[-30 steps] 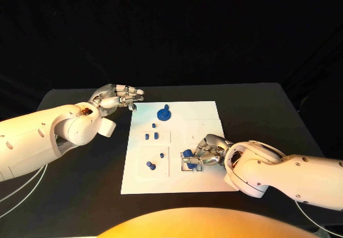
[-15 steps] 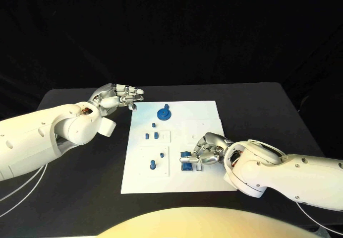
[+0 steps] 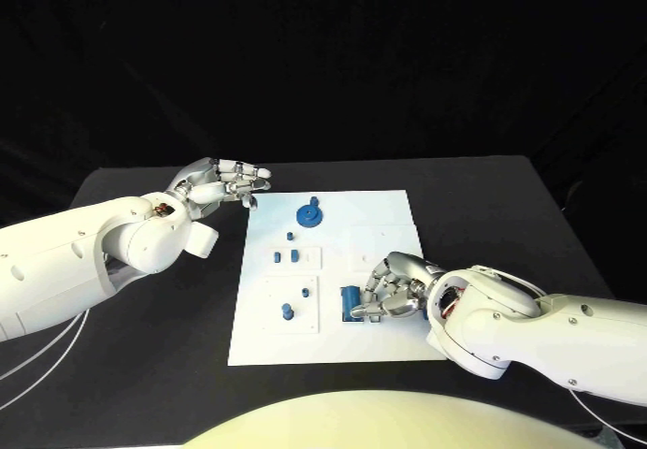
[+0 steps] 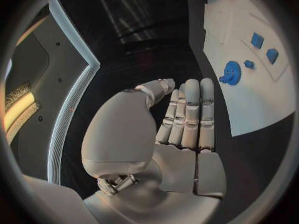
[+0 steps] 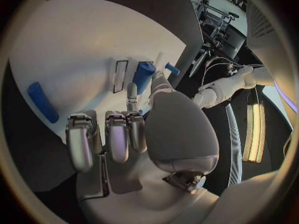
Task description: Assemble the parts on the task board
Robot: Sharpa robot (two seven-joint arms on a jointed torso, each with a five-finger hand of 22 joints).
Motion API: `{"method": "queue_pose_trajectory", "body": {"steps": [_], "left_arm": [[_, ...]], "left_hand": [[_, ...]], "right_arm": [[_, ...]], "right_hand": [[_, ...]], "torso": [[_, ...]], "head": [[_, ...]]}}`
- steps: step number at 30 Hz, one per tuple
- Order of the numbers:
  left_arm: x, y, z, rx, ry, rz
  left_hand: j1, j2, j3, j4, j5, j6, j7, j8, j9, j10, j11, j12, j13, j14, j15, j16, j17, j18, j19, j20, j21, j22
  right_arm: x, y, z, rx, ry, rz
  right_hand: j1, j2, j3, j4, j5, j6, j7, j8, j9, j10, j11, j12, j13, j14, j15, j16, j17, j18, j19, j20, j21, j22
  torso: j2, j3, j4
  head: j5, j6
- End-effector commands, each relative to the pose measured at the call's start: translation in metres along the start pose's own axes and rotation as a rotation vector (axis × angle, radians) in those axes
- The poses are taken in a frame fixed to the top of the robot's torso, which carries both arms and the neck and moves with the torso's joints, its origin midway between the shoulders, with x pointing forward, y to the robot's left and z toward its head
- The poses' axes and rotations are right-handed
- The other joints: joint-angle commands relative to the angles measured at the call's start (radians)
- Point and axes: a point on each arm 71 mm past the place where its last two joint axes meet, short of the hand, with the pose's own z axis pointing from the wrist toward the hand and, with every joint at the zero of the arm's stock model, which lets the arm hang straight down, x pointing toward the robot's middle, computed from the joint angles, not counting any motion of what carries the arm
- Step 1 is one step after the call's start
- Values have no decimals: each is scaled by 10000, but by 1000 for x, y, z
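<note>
Since a second ago, the right hand [image 3: 388, 292] has shifted slightly toward the board's near edge, and the blue part [image 3: 350, 301] at its fingertips now lies flat in a slot. At far left, the left hand [image 3: 222, 181] hovers unmoved over the black table [image 3: 149, 374] just off the far left corner of the board [image 3: 384, 210], its fingers lying straight, side by side, holding nothing. Moving right across the white board, small blue parts [image 3: 287, 310] sit in the left panels, with a round blue disc [image 3: 310, 216] toward the far edge. Farther right, the right hand's fingers curl over the near-middle panel; whether they clamp the part, I cannot tell.
</note>
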Motion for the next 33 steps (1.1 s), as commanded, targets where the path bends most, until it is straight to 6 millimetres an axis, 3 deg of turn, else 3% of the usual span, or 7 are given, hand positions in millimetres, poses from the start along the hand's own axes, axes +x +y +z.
{"method": "queue_pose_trajectory", "body": {"steps": [1, 6, 17, 25, 29, 33], "left_arm": [[2, -1, 0, 51, 123, -104], [1, 0, 0, 41, 105, -99], [1, 0, 0, 28, 91, -101], [1, 0, 0, 12, 100, -113], [0, 0, 0, 1, 85, -120], [0, 1, 0, 5, 63, -162]], "left_hand": [[12, 47, 28, -2, 40, -48, 14, -18, -12, -55, 13, 34, -11, 18, 16, -38, -10, 163, 11, -1, -14, -3], [12, 47, 28, -2, 40, -48, 14, -18, -12, -55, 13, 34, -11, 18, 16, -38, -10, 163, 11, -1, -14, -3], [7, 52, 70, -17, 32, -55, 26, -21, -23, -65, 21, 49, -19, 17, 20, -47, -14, 158, 10, -4, 11, 11], [7, 52, 70, -17, 32, -55, 26, -21, -23, -65, 21, 49, -19, 17, 20, -47, -14, 158, 10, -4, 11, 11], [7, 52, 70, -17, 32, -55, 26, -21, -23, -65, 21, 49, -19, 17, 20, -47, -14, 158, 10, -4, 11, 11], [7, 52, 70, -17, 32, -55, 26, -21, -23, -65, 21, 49, -19, 17, 20, -47, -14, 158, 10, -4, 11, 11]], "right_arm": [[3, 2, -1, -351, 240, -575], [2, -1, 1, -192, 109, -736], [1, -5, 7, 84, -147, -664], [-4, -9, -1, -13, -303, -167], [-13, -15, -10, -95, -721, 247], [-32, -26, -20, 35, -1341, 524]], "right_hand": [[227, -61, 193, -10, -191, 85, -17, 28, -21, 927, -39, 67, 2494, 1044, -45, 53, 2632, -140, 1046, -53, 44, 2630], [301, -49, 270, -5, -191, 104, -19, 30, -27, 932, -43, 77, 2501, 1044, -46, 53, 2632, -140, 1046, -54, 44, 2630], [187, 226, 501, 20, -112, 214, -51, 60, -45, 945, -68, 102, 2517, 1044, -67, 53, 2632, -140, 1046, -68, 44, 2630], [-87, 107, 460, 19, -49, 159, -34, 21, -78, 944, -60, 98, 2516, 1044, -66, 53, 2632, -140, 1046, -74, 44, 2630], [-106, 37, 488, 8, 7, -185, 88, -207, -177, 960, 36, 132, 2538, 1044, 3, 53, 2632, -140, 1046, -35, 44, 2630], [-34, 22, 518, -1, 17, -312, 151, -308, -216, 926, 95, 64, 2499, 1044, 52, 53, 2632, -140, 1046, 5, 44, 2630]], "torso": [[0, -8, 7], [-3, -12, 15], [-3, -6, 14], [-5, -2, 0], [-26, -7, -19], [-28, -16, -12]], "head": [[-6, -26], [-14, -22], [13, -28], [6, -7], [-16, 19], [-131, 63]]}}
